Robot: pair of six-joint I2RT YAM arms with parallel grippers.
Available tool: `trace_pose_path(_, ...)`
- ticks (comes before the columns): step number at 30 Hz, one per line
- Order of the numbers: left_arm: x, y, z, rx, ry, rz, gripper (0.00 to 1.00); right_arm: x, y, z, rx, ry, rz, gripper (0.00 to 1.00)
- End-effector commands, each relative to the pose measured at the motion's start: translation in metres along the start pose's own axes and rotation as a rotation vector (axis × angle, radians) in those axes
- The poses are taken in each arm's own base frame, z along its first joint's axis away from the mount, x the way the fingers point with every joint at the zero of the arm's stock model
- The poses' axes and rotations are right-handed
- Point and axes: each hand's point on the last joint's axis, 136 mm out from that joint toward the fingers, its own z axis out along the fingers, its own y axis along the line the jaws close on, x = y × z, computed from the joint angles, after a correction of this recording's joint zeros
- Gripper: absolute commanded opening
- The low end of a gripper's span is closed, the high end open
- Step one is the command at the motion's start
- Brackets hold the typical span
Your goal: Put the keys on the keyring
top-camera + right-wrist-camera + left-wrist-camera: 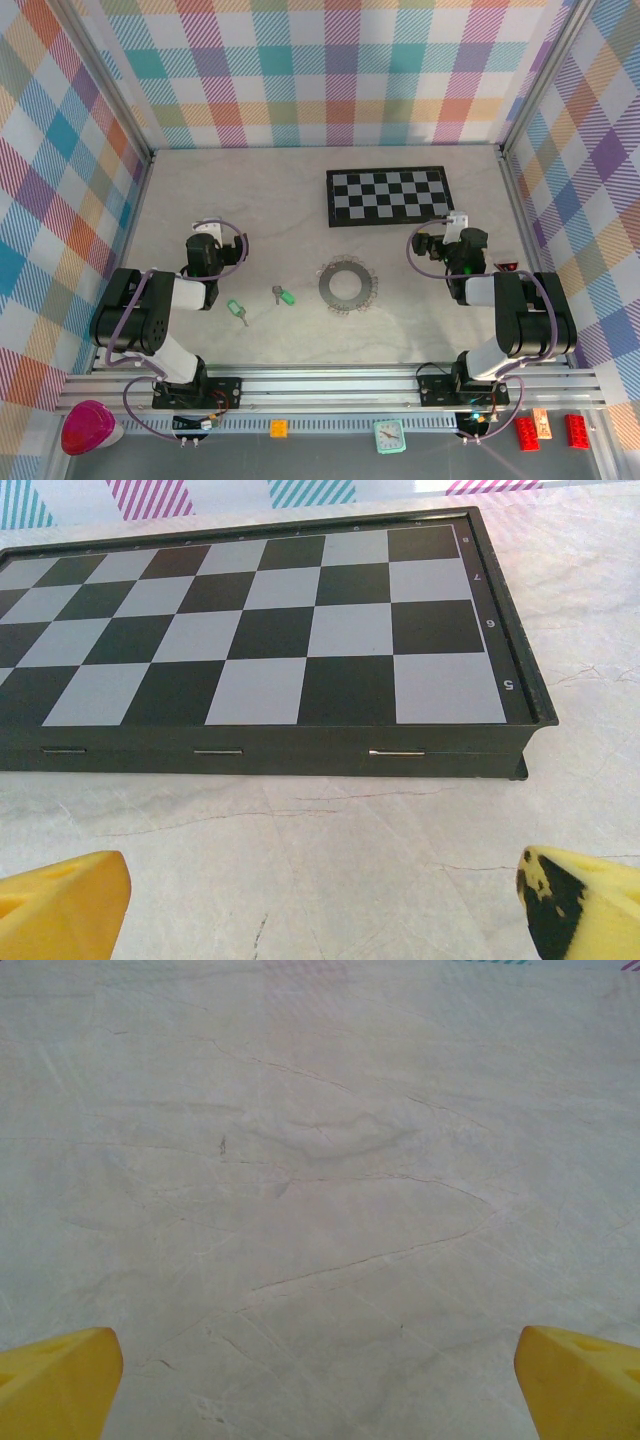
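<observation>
The dark grey keyring [346, 285] lies flat in the middle of the table. Two small green-headed keys lie to its left: one key [283, 295] close to the ring, the other key [237, 311] farther left. My left gripper [203, 232] rests at the left, behind the keys and apart from them; in the left wrist view its yellow fingertips [55, 1380] stand wide over bare table, so it is open. My right gripper [455, 222] sits right of the ring, open, its yellow fingertips [60, 905] spread with nothing between them.
A black-and-white checkerboard [389, 195] lies at the back right, its near edge [260, 750] just ahead of the right gripper. Plaid walls enclose the table on three sides. A metal rail [330, 385] runs along the near edge.
</observation>
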Motion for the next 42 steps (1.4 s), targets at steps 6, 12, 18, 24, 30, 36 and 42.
trace_pose_path(6, -0.032, 0.011, -0.012, -0.069, -0.046, -0.013, 1.0, -0.033, 0.004, -0.026, 0.011, 0.009, 0.063, 0.94)
trace_pose_path(12, -0.066, -0.019, -0.032, -0.055, -0.009, 0.056, 1.0, -0.048, 0.015, -0.066, 0.006, 0.059, 0.372, 0.89)
trace_pose_path(18, -0.069, -0.073, -0.048, 0.138, 0.098, -0.076, 0.96, -0.018, 0.048, -0.087, -0.107, 0.25, 0.689, 0.8)
trace_pose_path(24, -0.037, -0.114, -0.07, 0.266, 0.285, -0.181, 0.93, 0.014, 0.095, -0.119, -0.257, 0.499, 0.642, 0.76)
trace_pose_path(30, -0.008, -0.148, -0.096, 0.372, 0.406, -0.226, 0.89, 0.041, 0.134, -0.145, -0.321, 0.666, 0.542, 0.68)
trace_pose_path(36, 0.026, -0.19, -0.135, 0.46, 0.536, -0.189, 0.85, 0.059, 0.158, -0.153, -0.333, 0.754, 0.52, 0.61)
trace_pose_path(42, 0.067, -0.224, -0.165, 0.499, 0.698, -0.127, 0.66, 0.071, 0.166, -0.144, -0.279, 0.82, 0.492, 0.53)
